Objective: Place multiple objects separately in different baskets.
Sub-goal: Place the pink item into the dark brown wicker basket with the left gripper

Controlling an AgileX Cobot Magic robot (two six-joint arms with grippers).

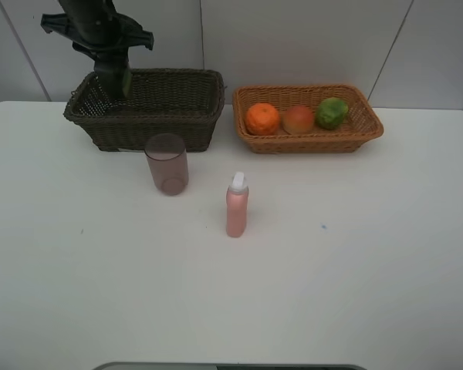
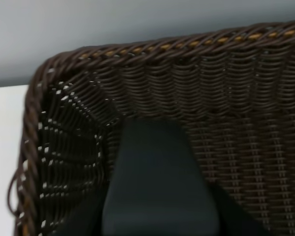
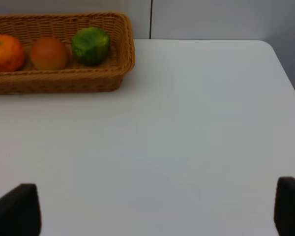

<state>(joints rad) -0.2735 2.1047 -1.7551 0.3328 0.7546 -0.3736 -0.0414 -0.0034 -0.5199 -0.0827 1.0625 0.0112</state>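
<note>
High cam overlooks table [image 1: 370, 270]; L wrist close in dark basket [image 2: 226, 98]; R wrist, farther, shares light basket [image 3: 64, 81].

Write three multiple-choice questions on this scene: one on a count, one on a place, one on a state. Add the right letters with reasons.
1. How many fruits lie in the light basket? A) one B) two C) three
2. Where does the pink bottle stand? A) in the light basket B) on the table C) on the floor
3. How is the right gripper? A) open and empty B) shut on a fruit C) shut on a lid
Key: 1 C, the orange, the red-orange fruit and the green fruit lie there; 2 B, it stands upright on the white top; 3 A, its jaws stand far apart, nothing between.
</note>
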